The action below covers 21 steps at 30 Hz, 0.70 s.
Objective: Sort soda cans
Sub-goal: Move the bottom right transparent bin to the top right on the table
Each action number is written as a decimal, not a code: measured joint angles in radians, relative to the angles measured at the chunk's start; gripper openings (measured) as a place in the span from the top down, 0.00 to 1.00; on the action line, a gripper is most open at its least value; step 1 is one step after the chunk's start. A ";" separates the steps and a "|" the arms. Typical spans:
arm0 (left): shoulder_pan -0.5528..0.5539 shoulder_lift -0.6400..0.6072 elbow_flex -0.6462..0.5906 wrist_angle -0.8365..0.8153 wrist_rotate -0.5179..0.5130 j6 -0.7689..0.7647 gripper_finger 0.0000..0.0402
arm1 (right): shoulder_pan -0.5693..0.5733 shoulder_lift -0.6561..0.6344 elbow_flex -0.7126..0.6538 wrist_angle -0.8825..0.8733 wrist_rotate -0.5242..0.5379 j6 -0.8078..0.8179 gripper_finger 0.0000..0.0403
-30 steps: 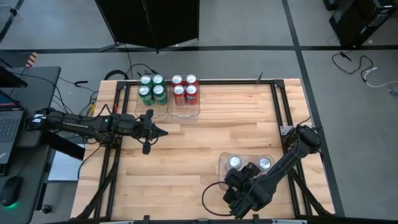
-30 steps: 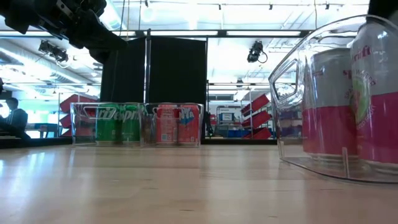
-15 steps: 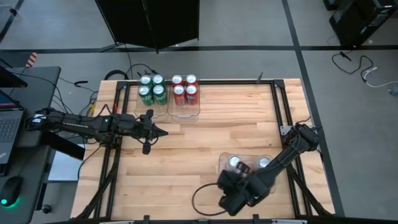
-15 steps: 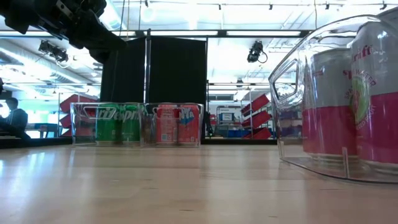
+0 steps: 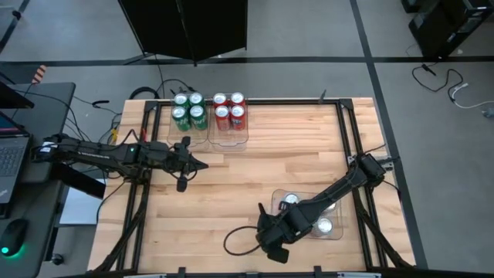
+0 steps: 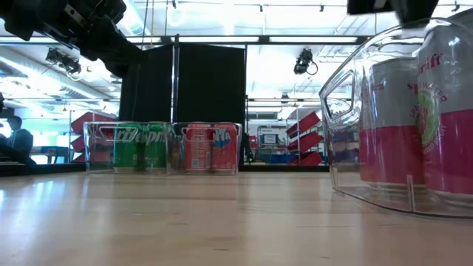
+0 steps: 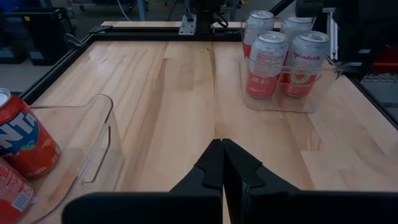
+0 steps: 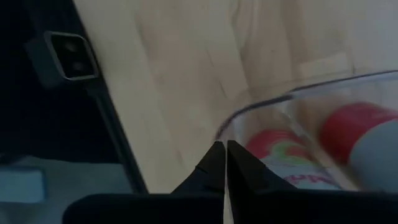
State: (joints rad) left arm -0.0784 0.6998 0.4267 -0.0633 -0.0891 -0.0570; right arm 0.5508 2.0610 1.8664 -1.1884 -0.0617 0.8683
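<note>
Right pincer [image 5: 266, 238] has snapped closed on nothing and swung off the silver-grey cans [image 5: 323, 226] toward the worktop's [image 5: 255, 177] front edge; left pincer [image 5: 202, 164] stays closed; sorting looks finished.

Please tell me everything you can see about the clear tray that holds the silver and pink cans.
The tray is a clear plastic box, rectangular with rounded corners, glossy thin walls and a cut-out handle in the end wall. It sits flat on the wooden table near the right front corner, away from the two trays at the back. Four silver and pink cans stand upright inside in a tight square; their tops rise above its rim. From above, the right arm partly covers it. Nothing else touches it.
</note>
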 joint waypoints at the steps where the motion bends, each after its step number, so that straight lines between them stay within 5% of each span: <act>1: 0.000 0.000 0.000 -0.003 0.000 0.000 1.00 | -0.009 0.004 0.000 -0.012 -0.009 -0.012 0.99; 8: 0.000 0.000 0.000 -0.021 -0.008 -0.003 1.00 | -0.084 0.029 0.000 -0.047 -0.020 -0.120 1.00; 21: 0.000 0.000 0.000 -0.021 -0.010 -0.004 1.00 | -0.229 0.033 0.000 -0.082 0.201 -0.229 1.00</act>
State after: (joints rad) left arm -0.0787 0.6994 0.4267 -0.0845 -0.0986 -0.0612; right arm 0.3218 2.0945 1.8660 -1.2701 0.1389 0.6391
